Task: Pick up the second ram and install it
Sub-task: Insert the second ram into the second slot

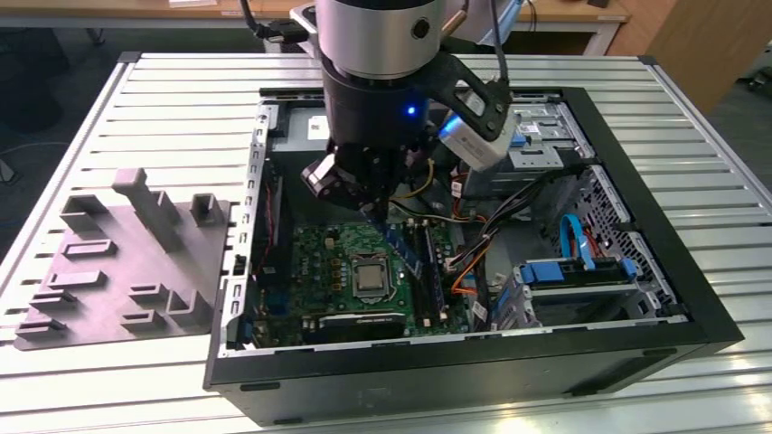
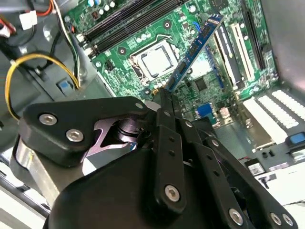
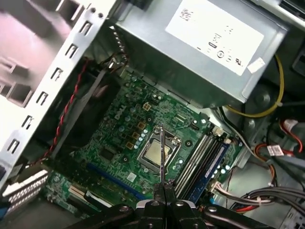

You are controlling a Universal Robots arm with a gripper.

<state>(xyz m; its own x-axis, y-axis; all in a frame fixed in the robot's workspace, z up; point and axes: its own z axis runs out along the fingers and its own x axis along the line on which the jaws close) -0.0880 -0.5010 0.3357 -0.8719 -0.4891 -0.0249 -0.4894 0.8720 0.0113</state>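
place: robotics lab | cues: slatted metal bench (image 1: 181,99), opened computer case (image 1: 483,371), moulded fixture tray (image 1: 121,271)

Across the exterior view, a pale metal table (image 1: 675,117) of long ribbed slats. Behind its far edge, a wooden desktop (image 1: 205,11) and (at the exterior view's right) a light wooden panel (image 1: 706,41). Off the table's sides, dark floor (image 1: 42,90). Lit evenly.

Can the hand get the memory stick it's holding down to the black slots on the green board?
Probably yes. The hand grips the memory stick over the green board, and nothing lies across the black slots; the yellow cable sits off to the side.
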